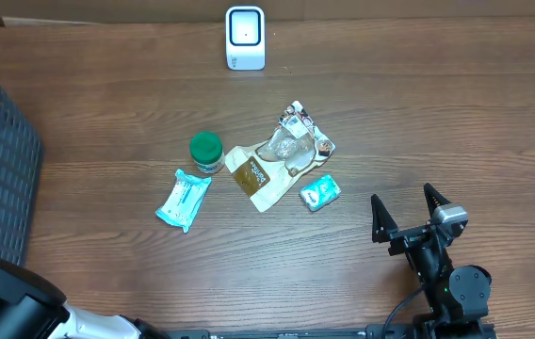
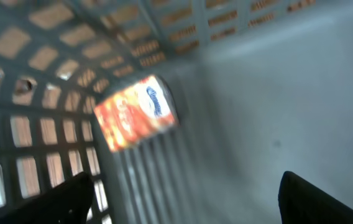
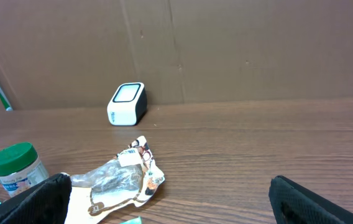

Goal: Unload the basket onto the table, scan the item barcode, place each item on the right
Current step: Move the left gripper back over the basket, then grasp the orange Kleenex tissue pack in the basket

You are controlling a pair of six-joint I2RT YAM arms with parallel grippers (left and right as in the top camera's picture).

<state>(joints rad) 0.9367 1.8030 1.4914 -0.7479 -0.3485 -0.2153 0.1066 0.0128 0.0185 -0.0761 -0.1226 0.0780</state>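
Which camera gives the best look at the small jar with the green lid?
Overhead: the green-lidded jar stands whole and unobstructed. The right wrist view catches it low at the left edge, partly hidden. The left wrist view misses it.

You look straight down on the worktop (image 1: 456, 113) from overhead. Your left wrist view sits close inside the basket (image 2: 276, 93), blurred. Your right wrist view looks low toward the far edge, sharing the scanner (image 3: 127, 103) with overhead.

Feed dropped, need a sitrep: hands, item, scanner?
Left hand open in grey mesh basket, orange printed packet lying loose below. Right hand open, empty. White box-shaped scanner unobstructed.
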